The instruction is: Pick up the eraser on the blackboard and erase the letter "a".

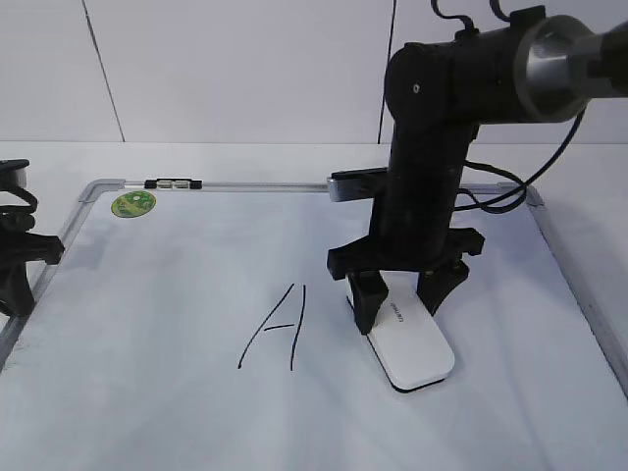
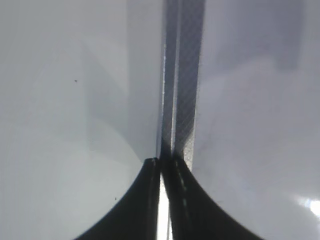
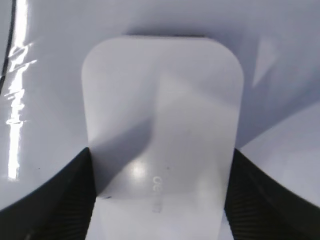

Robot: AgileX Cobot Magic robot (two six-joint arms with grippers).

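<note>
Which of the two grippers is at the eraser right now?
The right gripper, straddling the white eraser mid-board beside the drawn letter; the left gripper sits shut at the blackboard's left frame edge.

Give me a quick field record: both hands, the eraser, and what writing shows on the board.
right hand: fingers on both sides of the flat white plastic eraser, closed on it
eraser: flat on the grey-framed white dry-erase board
left hand: shut, empty, at the board's left edge
writing: capital "A" in black marker, left of the eraser
lowercase "a": not visible
</note>
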